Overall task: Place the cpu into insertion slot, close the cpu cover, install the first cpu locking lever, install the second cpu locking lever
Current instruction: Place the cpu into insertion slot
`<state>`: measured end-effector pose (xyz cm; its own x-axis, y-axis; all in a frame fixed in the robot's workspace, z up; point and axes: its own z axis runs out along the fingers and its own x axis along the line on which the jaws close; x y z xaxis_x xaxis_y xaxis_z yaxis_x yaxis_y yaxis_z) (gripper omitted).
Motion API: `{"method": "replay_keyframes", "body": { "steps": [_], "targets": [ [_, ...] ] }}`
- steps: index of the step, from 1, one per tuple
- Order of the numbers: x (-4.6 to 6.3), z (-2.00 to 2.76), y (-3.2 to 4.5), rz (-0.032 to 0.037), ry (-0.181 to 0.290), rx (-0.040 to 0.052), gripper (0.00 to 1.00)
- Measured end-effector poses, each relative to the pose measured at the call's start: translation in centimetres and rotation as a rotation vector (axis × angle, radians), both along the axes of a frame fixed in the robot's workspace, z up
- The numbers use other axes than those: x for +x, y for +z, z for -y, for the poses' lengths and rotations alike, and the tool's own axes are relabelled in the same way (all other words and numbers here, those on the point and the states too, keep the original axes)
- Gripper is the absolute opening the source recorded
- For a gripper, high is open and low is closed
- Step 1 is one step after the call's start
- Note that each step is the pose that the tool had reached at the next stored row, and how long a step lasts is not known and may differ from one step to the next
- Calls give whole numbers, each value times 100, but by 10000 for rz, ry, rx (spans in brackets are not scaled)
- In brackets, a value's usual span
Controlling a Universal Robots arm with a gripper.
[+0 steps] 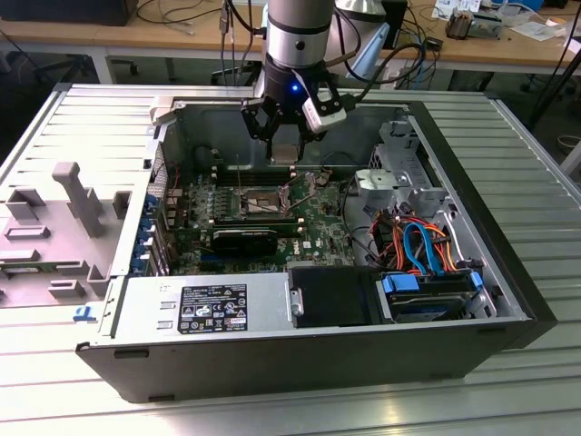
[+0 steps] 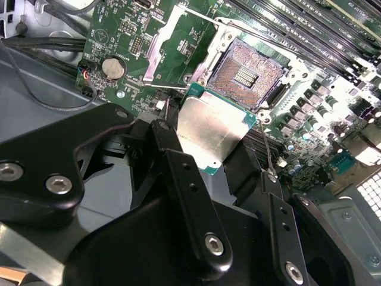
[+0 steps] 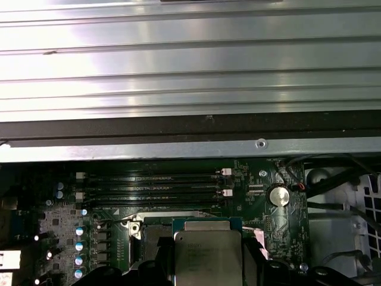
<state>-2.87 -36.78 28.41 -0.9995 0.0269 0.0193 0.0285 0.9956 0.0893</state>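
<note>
My gripper (image 1: 284,156) hangs over the open computer case, shut on the cpu (image 1: 285,145), a flat square chip with a silvery top. In the second wrist view the cpu (image 2: 211,128) sits tilted between the two black fingers (image 2: 172,155), just above and beside the insertion slot (image 2: 247,71). The slot lies bare, showing its gold-brown contact field. The cpu cover (image 2: 159,47) stands swung open beside the slot. A thin wire lever (image 2: 266,146) stands free near the slot. In the first wrist view the cpu (image 3: 208,256) hovers over the socket area of the board.
Long black memory slots (image 3: 149,185) run beside the socket, and a coin battery (image 2: 112,67) sits on the board. A drive bay with coloured cables (image 1: 418,245) fills the case on the exterior view's right. The power supply (image 1: 209,309) lies along the case's near wall.
</note>
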Motion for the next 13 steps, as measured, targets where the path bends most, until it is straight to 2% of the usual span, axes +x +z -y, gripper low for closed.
{"method": "replay_keyframes", "body": {
  "steps": [13],
  "targets": [
    [0, 0, -1, 0, -273, 0, 55]
  ]
}}
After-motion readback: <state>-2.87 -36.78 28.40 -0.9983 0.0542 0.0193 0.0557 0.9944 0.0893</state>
